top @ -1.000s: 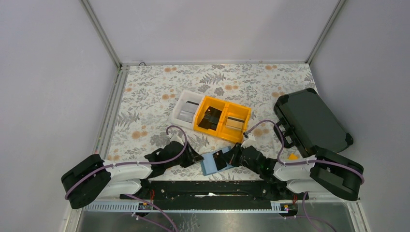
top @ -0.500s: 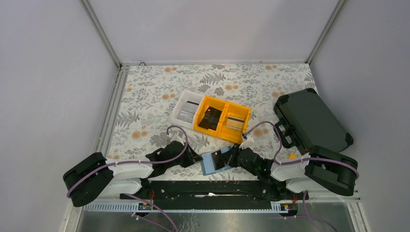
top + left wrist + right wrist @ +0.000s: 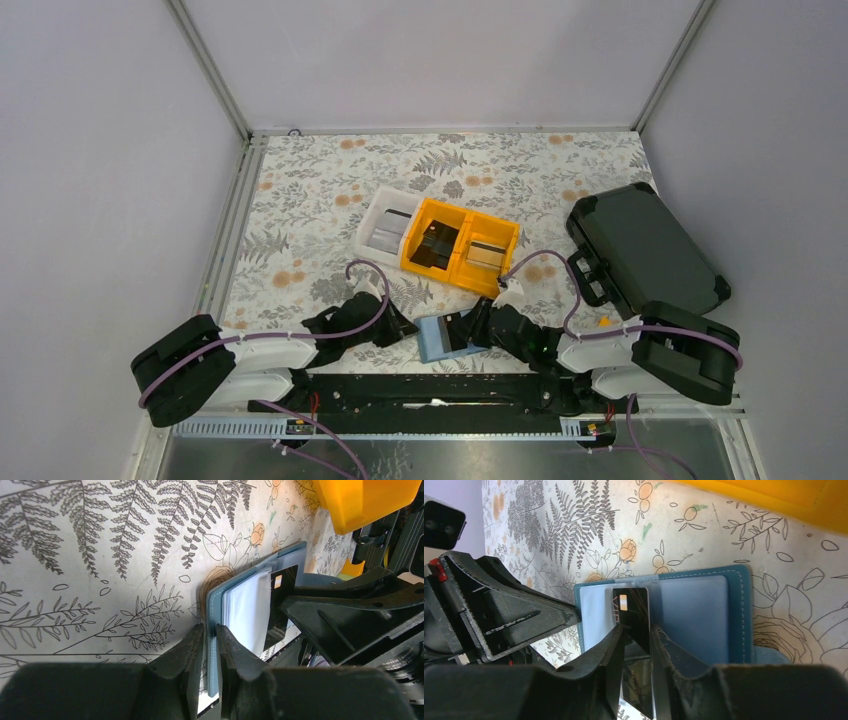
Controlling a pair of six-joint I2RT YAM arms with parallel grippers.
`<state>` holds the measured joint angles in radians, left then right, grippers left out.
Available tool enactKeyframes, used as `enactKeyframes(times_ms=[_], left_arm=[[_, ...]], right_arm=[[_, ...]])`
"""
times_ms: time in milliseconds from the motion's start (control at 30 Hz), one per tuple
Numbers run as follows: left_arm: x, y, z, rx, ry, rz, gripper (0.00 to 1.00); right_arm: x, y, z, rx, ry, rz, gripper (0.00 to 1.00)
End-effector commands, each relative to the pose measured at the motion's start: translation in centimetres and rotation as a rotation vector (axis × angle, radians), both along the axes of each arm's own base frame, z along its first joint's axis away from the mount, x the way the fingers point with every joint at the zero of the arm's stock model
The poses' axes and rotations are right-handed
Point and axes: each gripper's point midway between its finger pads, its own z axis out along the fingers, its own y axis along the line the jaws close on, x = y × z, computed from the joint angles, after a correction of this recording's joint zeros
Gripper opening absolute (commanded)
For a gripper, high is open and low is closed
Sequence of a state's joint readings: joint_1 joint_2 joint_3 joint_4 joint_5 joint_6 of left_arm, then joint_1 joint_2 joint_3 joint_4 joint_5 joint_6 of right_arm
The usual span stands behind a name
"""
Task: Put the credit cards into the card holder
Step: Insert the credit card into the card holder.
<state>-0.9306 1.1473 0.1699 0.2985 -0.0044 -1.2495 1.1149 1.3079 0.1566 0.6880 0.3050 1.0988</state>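
A: Where is the card holder (image 3: 445,337)?

B: It lies open on the table (image 3: 320,190), on the near side of the row of bins (image 3: 460,245). It is close to the orange end of the row but not touching it.

A: And the claws?

B: From above they are only dark shapes. The left claw (image 3: 405,330) and the right claw (image 3: 478,325) are both on the near side of the row, one at each edge of the holder. The wrist views tell more. In the left wrist view the left claw is closed on the teal cover edge, with one finger on each side of it.

A: The right one?

B: Its own camera shows a dark credit card (image 3: 631,612) between its fingers. The far end of the card is at the clear pocket in the middle of the holder. Whether the fingers press the card or stand loose, I cannot tell.

A: Are there other cards?

B: Only the top view shows them. A dark card (image 3: 435,245) is in the middle bin of the row, and pale cards (image 3: 485,252) are in the two end bins. A black case (image 3: 645,255) lies to the right of the row, apart from it.
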Motion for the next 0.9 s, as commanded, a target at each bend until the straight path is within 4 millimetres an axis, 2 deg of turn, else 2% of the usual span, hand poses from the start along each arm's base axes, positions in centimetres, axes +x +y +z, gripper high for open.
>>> enactKeyframes(times_ms=[0,267,467,667,767,867], left_arm=[[-1.7,1.8,-2.7,0.12,0.068,-0.02,0.19],[-1.6,2.0,-2.5,0.123,0.06,-0.014,0.19],[-1.5,1.9,-2.3,0.116,0.053,-0.016,0.19],[-1.5,1.4,-2.0,0.111,0.044,-0.038,0.18],[-1.5,1.2,-1.9,0.106,0.042,-0.045,0.14],[-1.5,1.3,-1.9,0.107,0.042,-0.041,0.13]], right_arm=[[-0.3,-1.1,-0.8,-0.11,-0.012,0.012,0.36],[0.5,-1.0,0.3,-0.216,-0.075,0.051,0.45],[0.5,-0.8,0.1,-0.278,-0.091,0.086,0.44],[-0.9,2.6,-0.4,-0.247,-0.044,0.224,0.42],[-1.4,4.6,-0.1,-0.211,-0.037,0.279,0.44],[-1.2,4.8,0.1,-0.224,-0.046,0.277,0.48]])
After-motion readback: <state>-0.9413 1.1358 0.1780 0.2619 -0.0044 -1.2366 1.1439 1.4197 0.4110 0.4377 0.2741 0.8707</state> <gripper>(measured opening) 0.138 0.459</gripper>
